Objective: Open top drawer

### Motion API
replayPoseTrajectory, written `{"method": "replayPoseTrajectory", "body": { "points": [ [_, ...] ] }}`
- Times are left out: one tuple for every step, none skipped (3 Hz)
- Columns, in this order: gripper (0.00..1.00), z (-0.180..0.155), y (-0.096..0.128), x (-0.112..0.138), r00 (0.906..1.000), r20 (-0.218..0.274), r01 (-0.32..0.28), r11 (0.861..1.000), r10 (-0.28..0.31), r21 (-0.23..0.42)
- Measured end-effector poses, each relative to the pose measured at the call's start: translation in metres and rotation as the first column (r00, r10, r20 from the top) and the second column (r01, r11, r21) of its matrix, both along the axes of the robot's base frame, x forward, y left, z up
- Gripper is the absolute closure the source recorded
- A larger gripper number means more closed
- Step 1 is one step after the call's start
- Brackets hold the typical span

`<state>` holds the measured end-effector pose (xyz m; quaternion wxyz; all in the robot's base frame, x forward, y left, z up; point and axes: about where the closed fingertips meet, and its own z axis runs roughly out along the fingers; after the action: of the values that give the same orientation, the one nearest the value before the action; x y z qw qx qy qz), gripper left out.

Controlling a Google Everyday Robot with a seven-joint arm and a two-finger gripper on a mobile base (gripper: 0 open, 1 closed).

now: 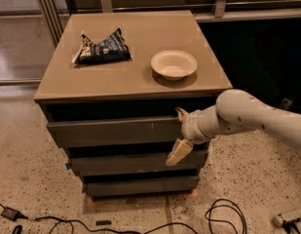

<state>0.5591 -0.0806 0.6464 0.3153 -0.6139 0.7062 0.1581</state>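
The top drawer [111, 130] is the uppermost dark grey-brown front of the cabinet, with small whitish scratches right of its centre. It sticks out only slightly under the tabletop. My gripper [178, 133] is at the right part of this front. It is open, with one tan finger [180, 113] at the drawer's top edge and the other finger [178, 152] hanging below its bottom edge. The white arm [247, 118] reaches in from the right. The inside of the drawer is hidden.
On the cabinet top [135, 77] lie a dark snack bag [102, 48] and a white bowl [174, 64]. Two narrower drawer fronts, the middle [121, 163] and the bottom [135, 185], sit below. Black cables [223, 216] lie on the speckled floor.
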Motion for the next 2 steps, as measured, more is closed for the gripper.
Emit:
{"method": "replayPoseTrajectory", "body": {
  "points": [
    [0.18, -0.0002, 0.0001, 0.0000, 1.0000, 0.000, 0.000, 1.000, 0.000, 0.000],
    [0.42, -0.0002, 0.0001, 0.0000, 1.0000, 0.000, 0.000, 1.000, 0.000, 0.000]
  ]
}}
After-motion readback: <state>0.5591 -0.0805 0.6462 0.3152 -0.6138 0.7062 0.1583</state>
